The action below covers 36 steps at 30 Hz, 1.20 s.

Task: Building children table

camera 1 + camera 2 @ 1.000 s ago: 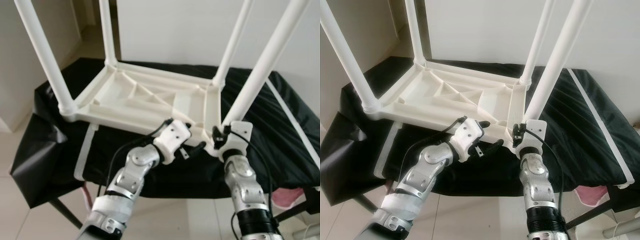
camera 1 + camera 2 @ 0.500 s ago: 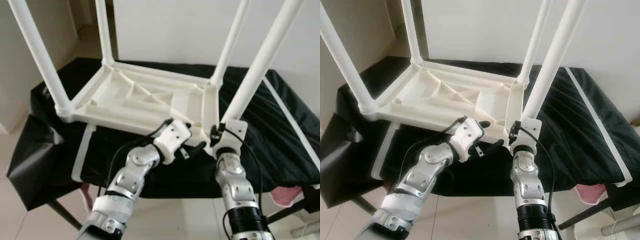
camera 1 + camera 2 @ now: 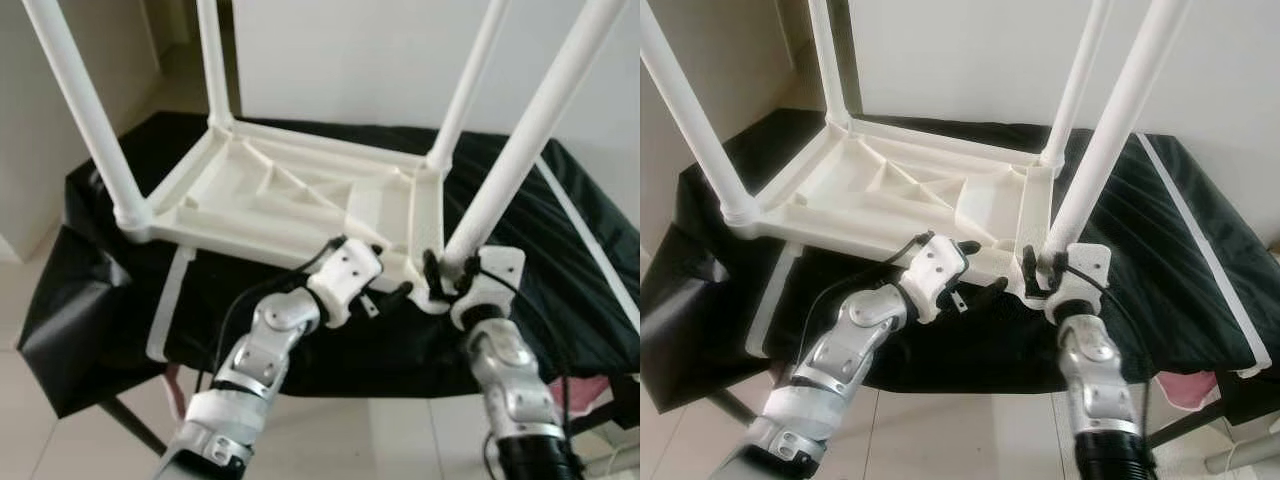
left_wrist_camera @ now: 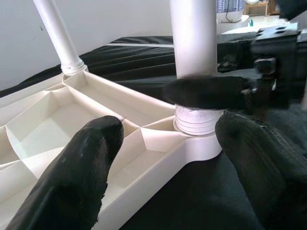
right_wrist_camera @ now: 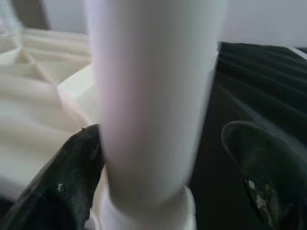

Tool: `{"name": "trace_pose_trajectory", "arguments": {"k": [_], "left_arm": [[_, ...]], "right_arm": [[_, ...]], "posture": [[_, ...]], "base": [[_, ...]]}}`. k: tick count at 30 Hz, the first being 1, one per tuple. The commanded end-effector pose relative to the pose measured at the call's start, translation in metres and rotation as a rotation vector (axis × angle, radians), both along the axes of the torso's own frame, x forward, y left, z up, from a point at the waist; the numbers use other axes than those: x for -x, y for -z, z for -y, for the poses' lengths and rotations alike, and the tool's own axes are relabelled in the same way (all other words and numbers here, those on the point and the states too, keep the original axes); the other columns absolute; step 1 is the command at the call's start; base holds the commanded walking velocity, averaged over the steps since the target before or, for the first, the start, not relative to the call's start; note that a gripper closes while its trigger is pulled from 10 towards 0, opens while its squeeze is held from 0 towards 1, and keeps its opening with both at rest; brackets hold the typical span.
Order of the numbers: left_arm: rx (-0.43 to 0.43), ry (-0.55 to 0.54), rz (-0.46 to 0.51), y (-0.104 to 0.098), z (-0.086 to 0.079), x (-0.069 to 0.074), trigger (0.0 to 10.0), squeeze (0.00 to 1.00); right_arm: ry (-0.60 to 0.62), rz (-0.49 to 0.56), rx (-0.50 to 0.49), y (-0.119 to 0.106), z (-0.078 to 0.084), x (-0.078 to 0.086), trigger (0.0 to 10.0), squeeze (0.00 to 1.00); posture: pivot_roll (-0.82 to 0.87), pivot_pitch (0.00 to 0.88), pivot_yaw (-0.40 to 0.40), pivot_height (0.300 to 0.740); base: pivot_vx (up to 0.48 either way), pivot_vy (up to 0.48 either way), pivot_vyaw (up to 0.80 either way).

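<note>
1. A white plastic tabletop point(image 3: 290, 200) lies upside down on a desk point(image 3: 560, 260) draped in black cloth, with four white legs standing up from its corners.
2. The right hand point(image 5: 158, 177) is at the near right leg point(image 3: 520, 150), just above its socket; its fingers point(image 5: 72, 177) stand apart on either side, one touching the leg, the other clear of it.
3. The left hand point(image 4: 168, 167) is at the tabletop's near edge beside that same corner, fingers point(image 4: 76, 167) wide open, holding nothing.
4. A white strip point(image 3: 170, 300) lies on the cloth by the tabletop's left side.
</note>
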<state>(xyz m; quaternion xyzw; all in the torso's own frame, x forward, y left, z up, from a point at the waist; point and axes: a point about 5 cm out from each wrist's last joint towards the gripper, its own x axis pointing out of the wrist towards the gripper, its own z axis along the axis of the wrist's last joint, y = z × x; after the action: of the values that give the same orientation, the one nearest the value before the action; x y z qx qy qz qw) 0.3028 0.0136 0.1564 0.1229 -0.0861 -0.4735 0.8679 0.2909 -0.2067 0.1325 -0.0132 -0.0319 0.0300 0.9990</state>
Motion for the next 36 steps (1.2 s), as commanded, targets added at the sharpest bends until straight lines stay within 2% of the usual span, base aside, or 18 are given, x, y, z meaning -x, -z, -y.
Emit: {"name": "trace_pose_trajectory", "arguments": {"k": [1, 7, 17, 18, 19, 20, 28, 32, 33, 36], "left_arm": [[0.009, -0.071, 0.014, 0.0, -0.001, -0.004, 10.0, 0.0], [0.007, -0.066, 0.017, -0.002, 0.0, -0.004, 10.0, 0.0], [0.004, -0.064, 0.022, -0.002, -0.001, -0.004, 10.0, 0.0], [0.004, -0.066, 0.024, -0.003, -0.001, -0.004, 10.0, 0.0], [0.005, -0.068, 0.025, -0.003, -0.001, -0.004, 10.0, 0.0], [0.004, -0.073, 0.025, -0.003, -0.002, -0.004, 10.0, 0.0], [0.002, -0.073, 0.026, -0.003, -0.003, -0.003, 10.0, 0.0], [0.003, -0.07, 0.027, -0.004, -0.003, -0.004, 10.0, 0.0], [0.003, -0.067, 0.027, -0.004, -0.002, -0.004, 10.0, 0.0], [0.002, -0.062, 0.027, -0.004, -0.001, -0.004, 10.0, 0.0]], "right_arm": [[-0.093, -0.011, 0.02, 0.004, 0.004, 0.003, 10.0, 0.0], [-0.315, -0.06, 0.095, 0.005, 0.003, 0.0, 10.0, 0.0], [-0.41, -0.085, 0.157, 0.004, 0.002, -0.016, 10.0, 0.0], [-0.42, -0.085, 0.161, 0.004, 0.003, -0.019, 3.7, 0.0], [-0.421, -0.086, 0.164, 0.004, 0.003, -0.019, 0.5, 0.0], [-0.423, -0.089, 0.167, 0.005, 0.004, -0.019, 0.0, 0.0], [-0.442, -0.105, 0.16, 0.01, 0.007, -0.015, 0.0, 0.0], [-0.427, -0.1, 0.1, 0.009, 0.007, -0.015, 0.0, 0.0], [-0.403, -0.096, 0.083, 0.008, 0.008, -0.015, 10.0, 0.0], [-0.353, -0.105, 0.063, 0.008, 0.008, -0.015, 10.0, 0.0]], "posture": [[-0.06, 0.0, -0.056, 0.74], [-0.05, 0.0, -0.053, 0.74], [-0.03, 0.0, -0.053, 0.74], [-0.03, 0.0, -0.056, 0.74], [-0.03, 0.0, -0.056, 0.74], [-0.03, 0.0, -0.057, 0.74], [-0.02, 0.0, -0.052, 0.74], [-0.03, 0.0, -0.047, 0.74], [-0.03, 0.0, -0.042, 0.74], [-0.04, 0.0, -0.04, 0.74]], "base": [[0.0, 0.0, 0.0], [0.0, 0.0, 0.0], [0.0, 0.0, 0.0], [0.0, 0.0, 0.0], [0.0, 0.0, 0.0], [0.0, 0.0, 0.0], [0.0, 0.0, 0.0], [0.0, 0.0, 0.0], [0.0, 0.0, 0.0], [0.0, 0.0, 0.0]]}}
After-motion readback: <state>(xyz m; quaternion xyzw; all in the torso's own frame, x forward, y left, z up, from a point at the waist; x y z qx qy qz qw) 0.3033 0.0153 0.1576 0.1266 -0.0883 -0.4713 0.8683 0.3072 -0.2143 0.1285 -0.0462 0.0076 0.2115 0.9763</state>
